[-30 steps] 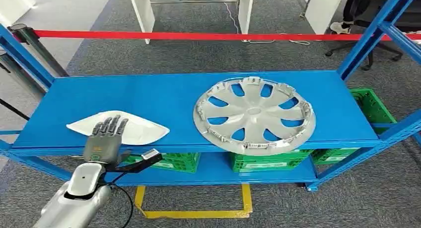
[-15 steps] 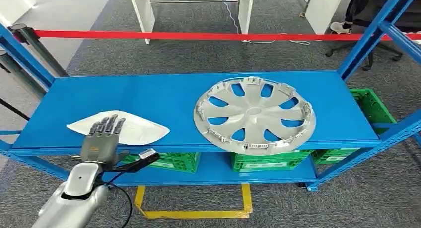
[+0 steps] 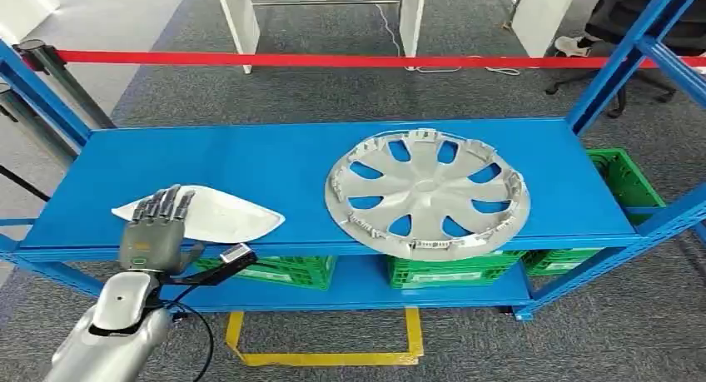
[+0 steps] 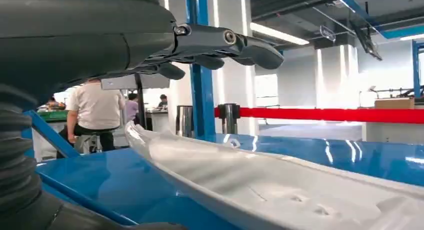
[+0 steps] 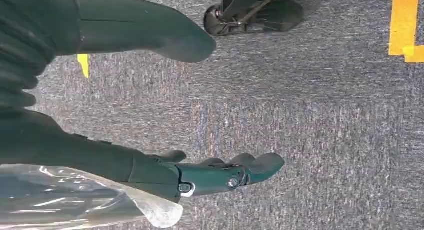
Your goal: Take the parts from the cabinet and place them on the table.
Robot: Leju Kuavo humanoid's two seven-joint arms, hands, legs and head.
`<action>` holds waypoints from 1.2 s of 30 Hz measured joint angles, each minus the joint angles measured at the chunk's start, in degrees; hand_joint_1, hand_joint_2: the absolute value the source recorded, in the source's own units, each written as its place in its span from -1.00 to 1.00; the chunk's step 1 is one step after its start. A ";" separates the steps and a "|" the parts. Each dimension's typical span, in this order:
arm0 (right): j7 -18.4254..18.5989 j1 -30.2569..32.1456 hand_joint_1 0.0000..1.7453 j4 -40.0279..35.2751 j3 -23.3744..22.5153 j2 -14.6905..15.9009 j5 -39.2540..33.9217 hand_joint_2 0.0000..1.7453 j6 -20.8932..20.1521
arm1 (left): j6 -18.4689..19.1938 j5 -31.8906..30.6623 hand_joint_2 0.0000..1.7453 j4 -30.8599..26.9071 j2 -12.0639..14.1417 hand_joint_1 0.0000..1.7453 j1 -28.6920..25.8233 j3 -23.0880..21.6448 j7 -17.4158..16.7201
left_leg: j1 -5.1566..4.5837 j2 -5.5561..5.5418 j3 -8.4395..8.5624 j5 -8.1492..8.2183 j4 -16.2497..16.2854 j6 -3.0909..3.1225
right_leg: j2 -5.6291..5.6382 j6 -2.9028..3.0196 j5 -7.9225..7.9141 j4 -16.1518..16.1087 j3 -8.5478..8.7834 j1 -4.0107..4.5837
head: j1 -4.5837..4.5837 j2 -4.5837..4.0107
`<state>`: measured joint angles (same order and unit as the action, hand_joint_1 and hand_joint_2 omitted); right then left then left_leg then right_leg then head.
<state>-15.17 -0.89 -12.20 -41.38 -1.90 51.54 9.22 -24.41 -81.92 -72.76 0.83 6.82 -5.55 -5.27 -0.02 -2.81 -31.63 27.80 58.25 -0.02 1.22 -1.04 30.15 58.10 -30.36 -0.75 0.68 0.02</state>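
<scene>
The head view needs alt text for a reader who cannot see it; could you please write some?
The robot's left hand hovers with spread fingers over a flat white part at the front left of a blue shelf. A silver wheel cover lies to the right, overhanging the front edge; green crates sit below, and a red barrier tape crosses behind.

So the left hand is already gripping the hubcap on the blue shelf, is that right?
Not quite. The left hand hovers open over the white part, not the hubcap, and grips nothing. The head view shows the hubcap lying apart, further right on the blue shelf.
</scene>
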 joint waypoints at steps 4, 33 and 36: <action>-0.04 -0.01 -1.00 0.00 -0.02 0.00 0.39 1.00 -0.02 | 0.13 0.00 1.00 -0.68 0.00 -1.00 -0.18 0.26 0.13 | 0.00 0.00 0.00 0.00 0.00 0.00 | 0.00 0.00 0.00 0.00 -0.01 0.00 | 0.00 0.00; 0.22 -0.53 -1.00 0.02 -0.02 0.00 2.40 1.00 -0.42 | 1.86 -3.24 1.00 5.05 -1.51 -0.10 4.50 -1.42 -2.32 | 0.00 0.02 0.00 0.00 0.01 0.00 | 0.04 0.00 0.00 0.00 -0.04 0.00 | 0.00 0.00; 0.24 -0.57 -1.00 0.04 -0.02 -0.02 2.62 1.00 -0.42 | 2.49 -3.41 1.00 5.66 -1.49 0.02 4.65 -1.72 -2.66 | 0.00 0.02 0.00 0.00 0.01 0.00 | 0.04 0.00 0.00 0.00 -0.04 0.00 | 0.00 0.00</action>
<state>-14.93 -1.46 -12.15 -41.40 -1.92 54.16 8.81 -21.92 -85.33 -67.10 -0.66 11.47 -7.28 -7.93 -0.02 -2.80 -31.63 27.80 58.26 -0.02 1.26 -1.04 30.15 58.10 -30.40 -0.75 0.68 0.02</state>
